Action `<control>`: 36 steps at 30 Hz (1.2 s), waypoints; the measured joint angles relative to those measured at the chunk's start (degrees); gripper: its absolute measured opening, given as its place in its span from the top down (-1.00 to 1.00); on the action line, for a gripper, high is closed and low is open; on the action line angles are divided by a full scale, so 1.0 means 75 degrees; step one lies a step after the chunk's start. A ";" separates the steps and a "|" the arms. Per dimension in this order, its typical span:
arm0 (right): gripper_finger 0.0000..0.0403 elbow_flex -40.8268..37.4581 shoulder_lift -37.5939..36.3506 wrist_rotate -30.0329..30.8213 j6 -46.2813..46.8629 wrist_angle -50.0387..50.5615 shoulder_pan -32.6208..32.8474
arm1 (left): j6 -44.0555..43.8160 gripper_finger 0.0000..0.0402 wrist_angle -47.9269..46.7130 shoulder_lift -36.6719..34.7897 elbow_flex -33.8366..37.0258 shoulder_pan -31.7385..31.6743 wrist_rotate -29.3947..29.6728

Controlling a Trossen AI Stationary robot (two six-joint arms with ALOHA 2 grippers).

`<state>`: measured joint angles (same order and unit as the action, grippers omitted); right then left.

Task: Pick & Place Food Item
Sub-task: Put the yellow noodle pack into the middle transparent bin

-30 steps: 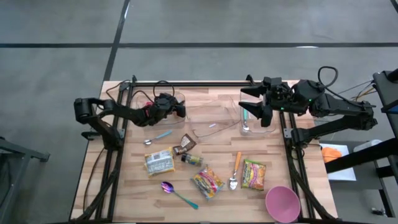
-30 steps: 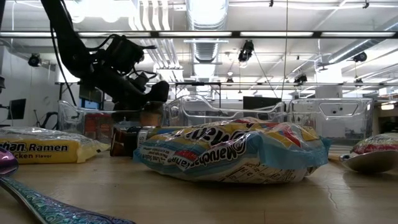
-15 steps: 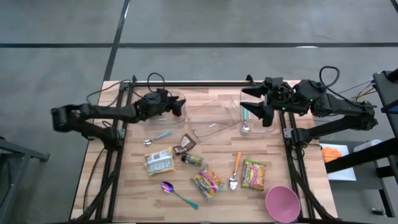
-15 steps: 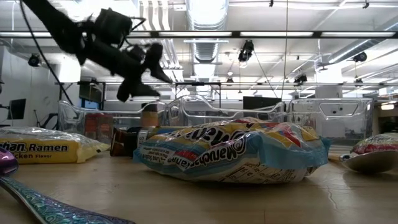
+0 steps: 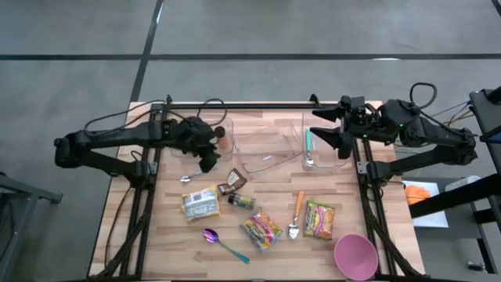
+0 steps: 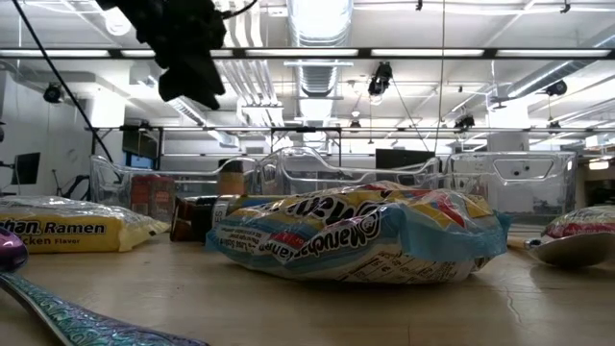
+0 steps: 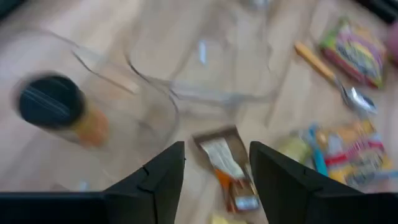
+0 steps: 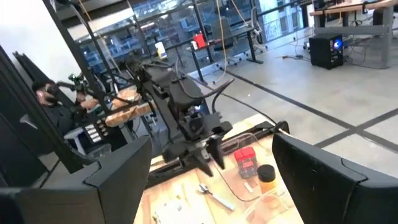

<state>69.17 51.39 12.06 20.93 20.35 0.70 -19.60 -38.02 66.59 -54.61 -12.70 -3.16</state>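
Now, left gripper (image 7: pixel 214 163): fingers parted, empty, above brown packet (image 7: pixel 222 163).
Right gripper (image 5: pixel 338 135): wide apart, empty, over right clear bin (image 5: pixel 304 141).

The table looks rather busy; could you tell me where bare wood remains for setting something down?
Free: the front-left corner beside the ramen pack, and the strip between the clear containers and the orange-handled spoon. Crowded: the middle front, around the middle ramen pack and purple spoon.

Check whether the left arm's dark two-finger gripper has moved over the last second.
Yes. The left gripper has swung out of the clear plastic bin, toward the brown snack packet.
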 joint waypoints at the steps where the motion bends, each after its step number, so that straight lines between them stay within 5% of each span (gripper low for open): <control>1: -0.62 -0.0003 0.0011 0.0001 -0.0014 0.0026 0.0001 | 0.0049 0.06 -0.0053 0.0000 0.0073 0.0041 -0.0178; 9: -0.62 -0.0003 0.0009 -0.0001 -0.0052 0.0078 0.0004 | 0.0301 0.06 0.0014 0.0129 0.0998 0.0554 -0.1491; 22: -0.62 -0.0003 0.0001 -0.0007 -0.0079 0.0120 0.0004 | 0.0243 0.06 0.0445 0.0197 0.1836 0.1140 -0.1533; 36: -0.62 -0.0009 0.0007 -0.0009 -0.0048 0.0295 0.0004 | 0.0851 0.06 0.0478 0.2134 0.1454 0.1295 -0.1893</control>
<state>69.10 51.44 11.99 20.57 22.56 0.73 -13.21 -34.43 82.59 -43.71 -2.98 -17.36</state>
